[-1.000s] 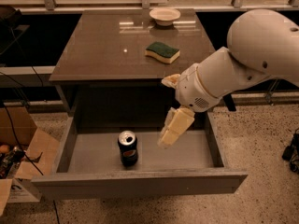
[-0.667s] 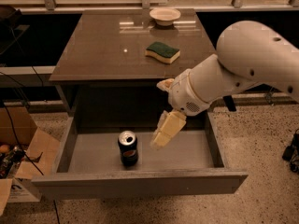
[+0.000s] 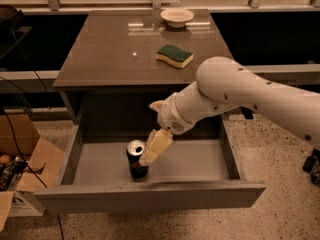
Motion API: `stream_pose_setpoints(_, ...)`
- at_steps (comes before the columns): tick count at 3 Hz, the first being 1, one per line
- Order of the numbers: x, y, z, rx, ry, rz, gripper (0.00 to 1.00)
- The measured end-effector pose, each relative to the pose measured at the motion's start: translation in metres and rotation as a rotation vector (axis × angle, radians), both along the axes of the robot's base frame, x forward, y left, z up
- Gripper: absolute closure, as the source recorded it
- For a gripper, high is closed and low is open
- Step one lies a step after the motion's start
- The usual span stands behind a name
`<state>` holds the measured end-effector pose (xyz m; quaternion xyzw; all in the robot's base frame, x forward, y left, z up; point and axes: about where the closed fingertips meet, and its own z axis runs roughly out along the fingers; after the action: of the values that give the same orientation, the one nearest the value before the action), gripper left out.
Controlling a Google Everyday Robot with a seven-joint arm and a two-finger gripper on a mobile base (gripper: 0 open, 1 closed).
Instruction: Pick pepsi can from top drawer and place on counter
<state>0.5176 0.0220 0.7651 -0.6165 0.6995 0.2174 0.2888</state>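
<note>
The pepsi can (image 3: 134, 150) stands upright in the open top drawer (image 3: 150, 193), left of the drawer's middle and near the front panel. Its silver top shows; its dark body is partly covered. My gripper (image 3: 150, 134) reaches in from the right on a white arm and is open. One cream finger (image 3: 155, 146) lies against the can's right side, overlapping it. The other finger (image 3: 156, 105) sits higher, clear of the can. The glossy grey-brown counter (image 3: 115, 49) lies above and behind the drawer.
A green-and-yellow sponge (image 3: 174, 55) and a small white bowl (image 3: 177, 17) sit on the counter's right and back. An open cardboard box (image 3: 20, 169) with cables stands on the floor to the left. A dark wheeled base (image 3: 312, 165) is at the far right.
My gripper has moved left and down inside the drawer, from well right of the can to right beside it. The can has not moved.
</note>
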Motion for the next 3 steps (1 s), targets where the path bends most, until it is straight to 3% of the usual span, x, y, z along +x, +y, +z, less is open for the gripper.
stream_pose_setpoints(1, 0.011, 0.014, -0.042, 0.028, 0.054, -0.017, 0.0)
stream_pose_setpoints(3, 0.011, 0.047, -0.1, 0.088, 0.163, -0.012, 0.42)
